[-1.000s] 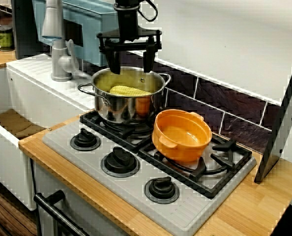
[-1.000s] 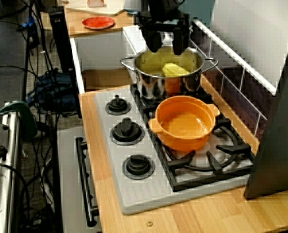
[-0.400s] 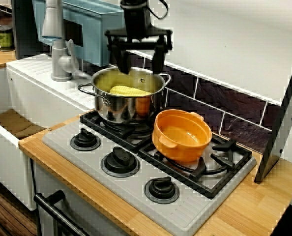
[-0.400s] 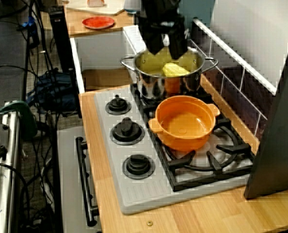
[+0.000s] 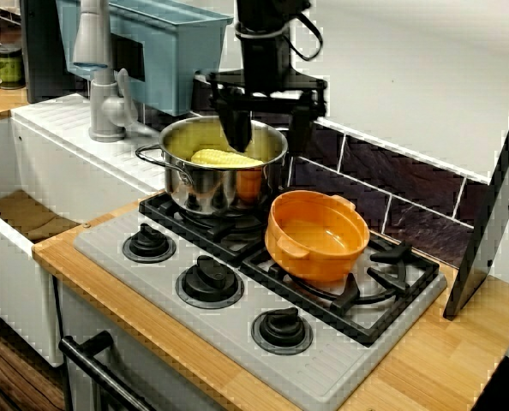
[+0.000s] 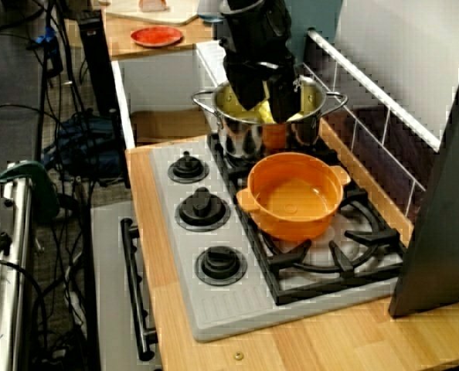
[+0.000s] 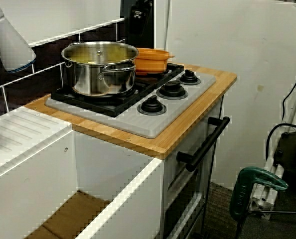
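While pincer (image 5: 267,128) gapes over pot (image 5: 201,193), corn (image 5: 224,158) inside

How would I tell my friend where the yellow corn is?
Find the grey stove on the wooden counter, next to the white sink. On its back burner stands a shiny steel pot, and the corn lies inside it. It is the only yellow, bumpy thing there; the orange pot beside it is empty.

An orange bowl (image 5: 317,235) sits on the grey stove (image 5: 323,377), three black knobs (image 5: 209,280) line up at the bowl's 8 o'clock, and a grey tap (image 5: 98,68) stands at its 10 o'clock.
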Available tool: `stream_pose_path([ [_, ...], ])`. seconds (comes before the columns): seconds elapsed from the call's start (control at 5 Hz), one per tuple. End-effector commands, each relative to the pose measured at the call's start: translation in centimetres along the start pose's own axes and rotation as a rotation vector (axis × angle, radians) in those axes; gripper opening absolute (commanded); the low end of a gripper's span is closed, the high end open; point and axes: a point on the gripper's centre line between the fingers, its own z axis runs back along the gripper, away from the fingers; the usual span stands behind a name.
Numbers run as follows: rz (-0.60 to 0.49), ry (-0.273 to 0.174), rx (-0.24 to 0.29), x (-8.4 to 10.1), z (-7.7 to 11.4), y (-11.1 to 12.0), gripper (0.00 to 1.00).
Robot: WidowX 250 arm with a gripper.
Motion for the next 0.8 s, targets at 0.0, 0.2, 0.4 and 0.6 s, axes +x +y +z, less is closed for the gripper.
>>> stream_pose_path([
  [0.0, -0.121, -0.066, -0.031, -2.0, 2.0, -3.4, 1.0],
  [0.2, -0.157, -0.067, -0.025, -2.5, 1.3, -4.2, 1.0],
  [0.4, -0.234, -0.059, -0.016, -2.5, 0.3, -4.8, 1.0],
  [0.6, -0.369, -0.067, -0.021, -2.4, -0.5, -5.5, 1.0],
])
